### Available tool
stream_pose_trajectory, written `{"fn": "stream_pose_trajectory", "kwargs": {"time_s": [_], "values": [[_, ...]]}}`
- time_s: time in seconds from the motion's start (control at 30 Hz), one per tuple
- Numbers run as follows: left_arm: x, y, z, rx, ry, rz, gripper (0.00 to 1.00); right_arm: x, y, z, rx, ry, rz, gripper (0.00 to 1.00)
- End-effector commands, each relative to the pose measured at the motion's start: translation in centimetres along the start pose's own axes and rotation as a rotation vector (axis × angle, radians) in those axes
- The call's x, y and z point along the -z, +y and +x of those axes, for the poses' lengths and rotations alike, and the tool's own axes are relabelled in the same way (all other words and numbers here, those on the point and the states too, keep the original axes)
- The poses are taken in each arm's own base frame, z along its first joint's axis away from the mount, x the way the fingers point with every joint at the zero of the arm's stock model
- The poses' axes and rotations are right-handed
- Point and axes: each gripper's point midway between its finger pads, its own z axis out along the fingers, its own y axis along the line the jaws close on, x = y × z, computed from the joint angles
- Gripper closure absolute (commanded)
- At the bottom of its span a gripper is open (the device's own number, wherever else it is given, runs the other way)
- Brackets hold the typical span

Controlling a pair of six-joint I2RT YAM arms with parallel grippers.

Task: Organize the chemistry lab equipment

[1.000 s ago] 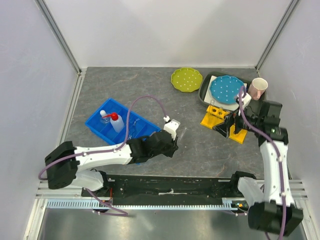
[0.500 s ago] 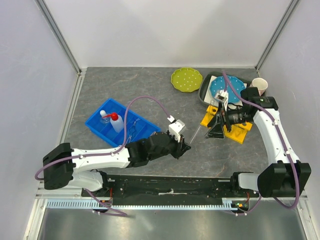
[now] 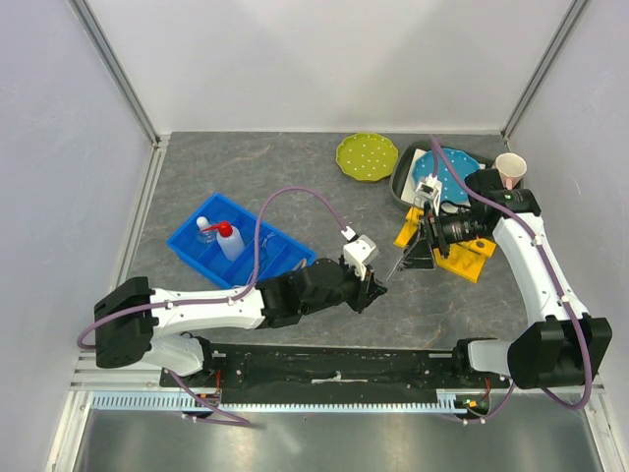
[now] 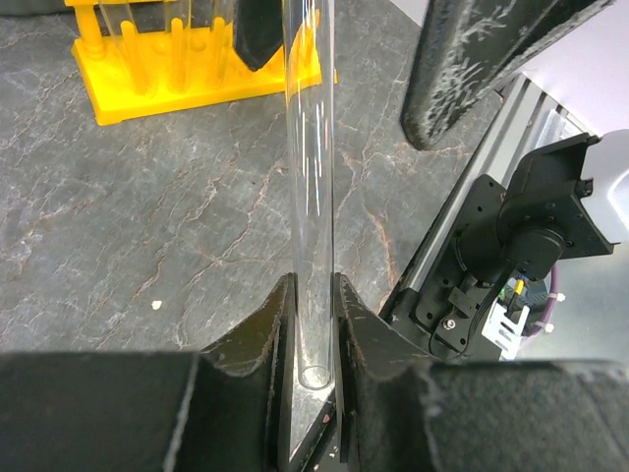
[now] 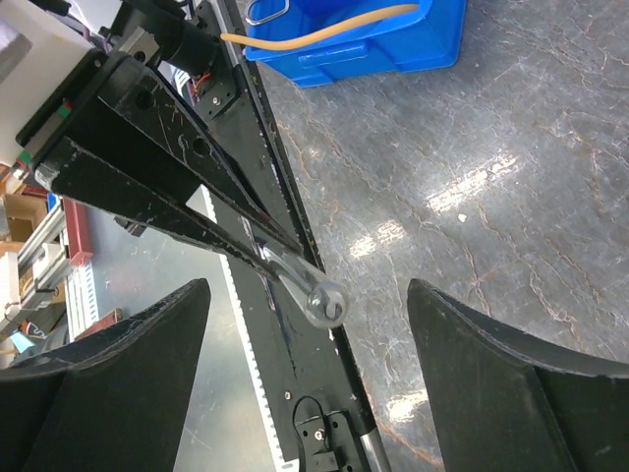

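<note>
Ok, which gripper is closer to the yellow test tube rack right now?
Right. The right gripper is open over the yellow rack's left end; the left gripper, shut on a glass tube, is farther out to its left.

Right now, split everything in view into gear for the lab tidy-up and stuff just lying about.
For the job: glass tube, pinched in the left gripper; squeeze bottle; small flask; tan rubber tube; wire tongs; blue bin; yellow rack.
Just lying about: green plate; blue plate; pink cup.
</note>
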Motion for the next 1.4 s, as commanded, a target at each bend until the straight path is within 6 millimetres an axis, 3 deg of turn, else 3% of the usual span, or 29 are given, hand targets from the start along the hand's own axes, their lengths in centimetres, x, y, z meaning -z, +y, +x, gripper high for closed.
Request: {"fn": "stream_pose_trajectory", "kwargs": {"time_s": [0.0,0.13,0.3,0.5,0.63,0.7,0.73,0.77,0.87,0.97,1.0,1.07,1.1,1.17,1.2,1.27,1.37], "values": [[-0.5,-2.3,-3.3,-0.030,-0.092,0.062,0.87,0.0,0.6,-1.6,0.015,-0.043,-0.029,0.16],[-0.6,-2.3,-3.1,-0.039,-0.089,0.057,0.87,-0.2,0.8,-1.7,-0.019,-0.049,-0.053,0.29],[-0.7,-1.7,-2.7,-0.047,-0.086,0.031,0.87,-0.1,1.0,-1.7,-0.034,-0.050,-0.055,0.55],[-0.9,-1.0,-2.4,-0.054,-0.086,-0.002,0.87,-0.1,1.4,-1.8,-0.027,-0.058,-0.060,0.76],[-0.8,-0.6,-2.6,-0.052,-0.095,-0.022,0.85,0.1,1.5,-1.9,-0.015,-0.059,-0.048,0.84],[-0.6,-0.6,-2.8,-0.053,-0.099,-0.022,0.74,0.3,1.4,-2.1,0.000,-0.055,-0.030,0.85],[-0.5,-0.6,-2.8,-0.049,-0.101,-0.021,0.66,0.4,1.3,-2.3,0.010,-0.055,-0.016,0.85],[-0.3,-0.6,-2.7,-0.048,-0.102,-0.019,0.48,0.7,1.3,-2.6,0.027,-0.057,0.000,0.85],[0.9,-0.9,-2.9,-0.061,-0.108,0.012,0.27,1.5,0.4,-3.2,0.057,-0.054,0.080,0.85],[2.5,-0.8,-3.7,-0.103,-0.122,0.028,0.18,2.7,-0.9,-3.7,0.077,-0.066,0.188,0.85],[3.1,-0.3,-3.3,-0.121,-0.093,0.015,0.17,3.9,-1.9,-4.0,0.071,-0.092,0.248,0.85],[4.7,0.4,-4.6,-0.160,-0.104,0.000,0.14,5.2,-3.1,-3.8,0.084,-0.080,0.347,0.85],[5.4,1.3,-3.7,-0.182,-0.050,-0.025,0.14,6.0,-3.7,-3.6,0.080,-0.079,0.392,0.85],[7.4,3.1,-5.3,-0.227,-0.055,-0.078,0.13,7.4,-5.2,-3.0,0.080,-0.050,0.492,0.85],[8.3,4.5,-4.3,-0.242,0.007,-0.117,0.12,8.2,-5.9,-2.7,0.087,-0.041,0.539,0.85],[10.6,6.9,-5.8,-0.252,-0.002,-0.189,0.10,9.3,-6.7,-2.3,0.092,-0.029,0.604,0.85],[13.7,10.7,-5.3,-0.290,0.041,-0.318,0.06,11.5,-8.3,-1.5,0.086,-0.013,0.722,0.84]]}}
